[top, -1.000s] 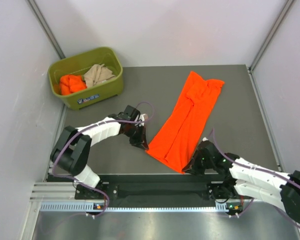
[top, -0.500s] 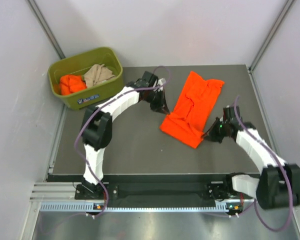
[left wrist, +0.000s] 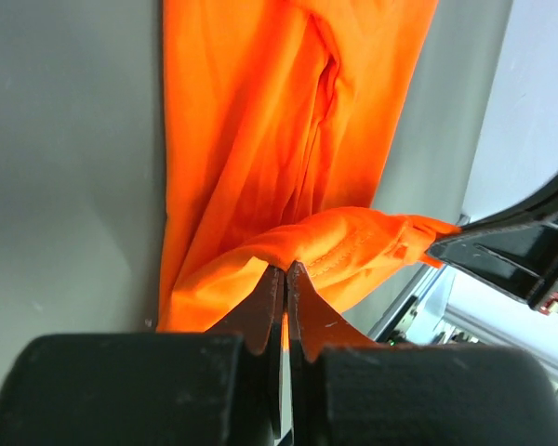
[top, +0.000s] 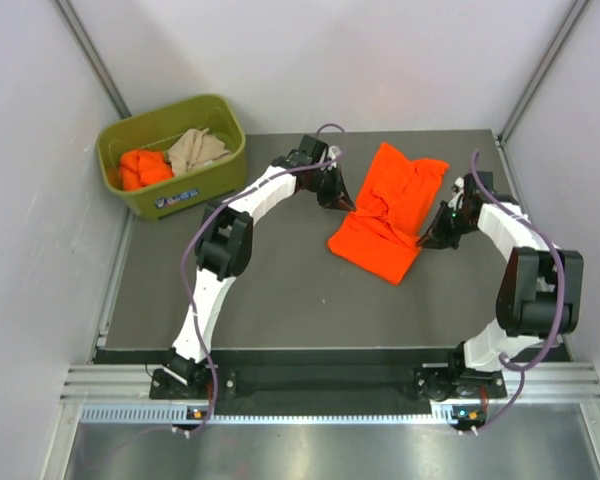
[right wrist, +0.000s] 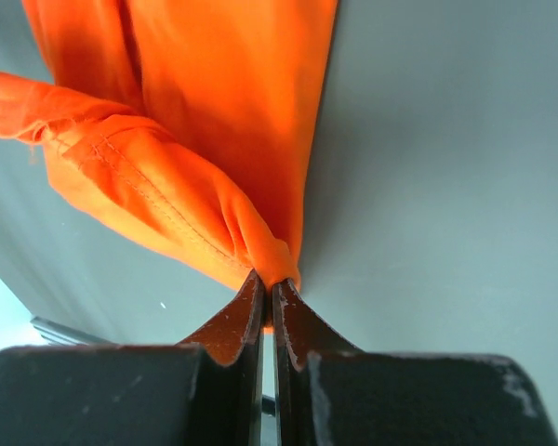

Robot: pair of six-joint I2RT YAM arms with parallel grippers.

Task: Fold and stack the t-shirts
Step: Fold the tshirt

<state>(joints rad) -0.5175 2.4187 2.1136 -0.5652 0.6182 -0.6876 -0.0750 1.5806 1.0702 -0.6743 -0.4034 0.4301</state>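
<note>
You have the orange t-shirt (top: 388, 215) on the far right part of the table (top: 260, 300), already narrowed into a strip and now partly folded shorter, running from near the far edge back toward the middle. Your left gripper (top: 347, 206) is pressed together on the strip's left hem corner, and your right gripper (top: 428, 240) pinches the opposite corner. Both wrist views show the jaws closed tight, with a bunched fold of orange cloth caught between the tips. Holding the two corners level stretches the hem straight between the arms, so the lower half can go over the upper half as one flat panel instead of rolling or twisting. The doubled edge nearest you rests on the table and acts as the hinge of the fold. The hem hangs lifted about halfway along the strip, so I judge the fold begun but not laid. Carry both corners on toward the far edge at the same pace, lower them, and only then release; if you let go early or unevenly, the soft cotton will likely slump crooked. The olive-green bin (top: 223, 172) sits at the far left corner, well apart, with a crumpled orange shirt (top: 142, 167) and a beige shirt (top: 198, 148) waiting inside.
</note>
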